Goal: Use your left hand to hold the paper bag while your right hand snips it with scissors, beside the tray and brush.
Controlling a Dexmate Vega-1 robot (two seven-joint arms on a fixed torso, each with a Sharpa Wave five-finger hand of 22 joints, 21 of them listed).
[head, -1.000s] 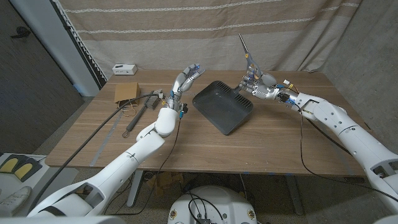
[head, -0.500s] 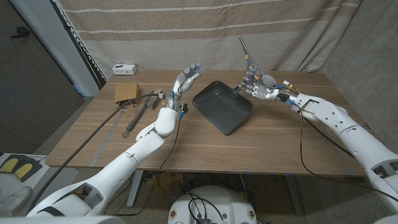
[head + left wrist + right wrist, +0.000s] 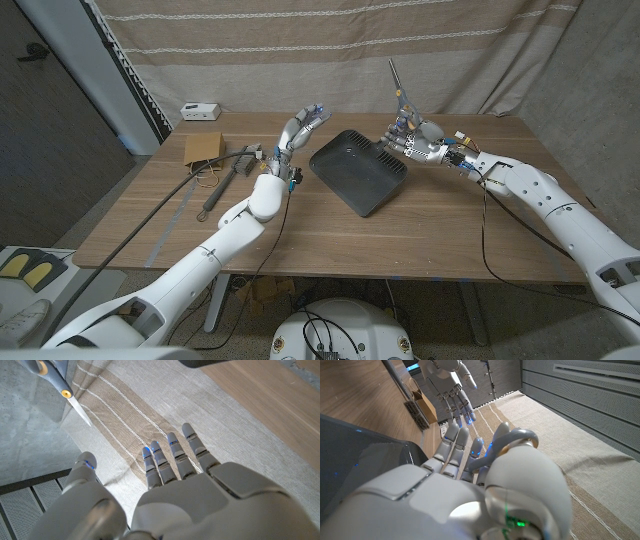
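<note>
Wooden table (image 3: 430, 235) bare beyond dark tray (image 3: 358, 170); scissors (image 3: 398, 88) raised.

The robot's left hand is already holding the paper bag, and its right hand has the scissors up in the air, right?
Not quite. The left hand holds nothing: the head view shows it raised with its fingers spread, well apart from the bag, which lies near the table's far left corner. The rest is right: the right hand has the scissors up in the air.

Black tray (image 3: 358, 171), brown paper bag (image 3: 202, 148), grey-handled scissors (image 3: 50, 380), beige curtain (image 3: 330, 50) with white stripes
</note>
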